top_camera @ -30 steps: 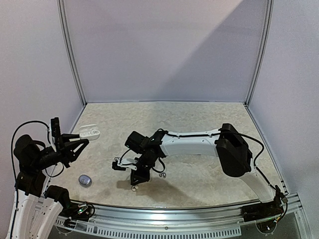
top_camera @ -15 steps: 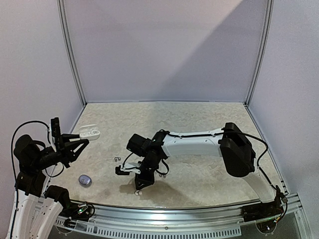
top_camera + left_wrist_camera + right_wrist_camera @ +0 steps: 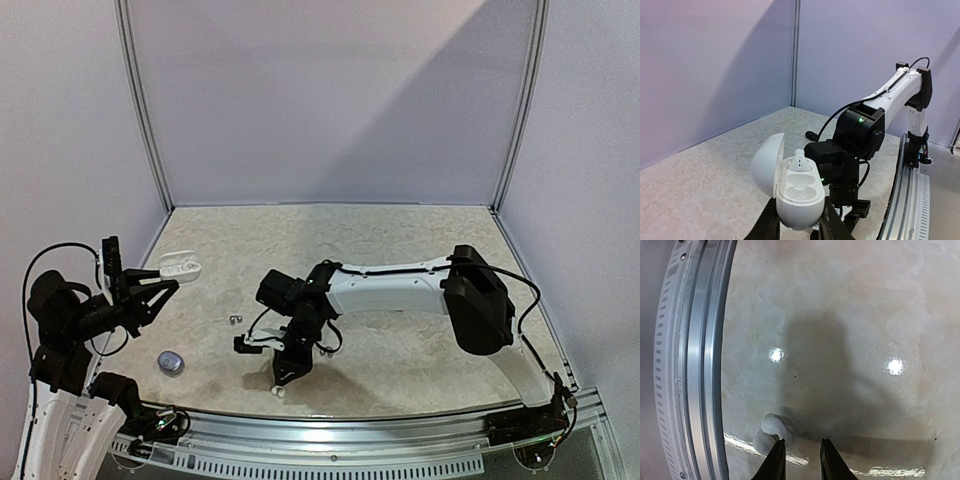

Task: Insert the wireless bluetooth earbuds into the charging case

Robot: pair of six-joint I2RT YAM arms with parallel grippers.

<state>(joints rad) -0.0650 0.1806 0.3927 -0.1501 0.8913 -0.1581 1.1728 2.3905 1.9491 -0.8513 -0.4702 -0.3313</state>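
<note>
white bud (image 3: 799,161) in open case (image 3: 796,200)

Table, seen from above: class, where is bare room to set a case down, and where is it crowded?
Bare: the far strip between back wall and right arm. Crowded: near-left, around grey case, white earbud and right gripper.

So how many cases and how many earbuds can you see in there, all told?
Cases: 2 (white case, open; grey case, shut).
Buds: 4 (1 seated bud in the white case; 1 loose white bud; 2 silvery buds).
Total: 6 in view.
</note>
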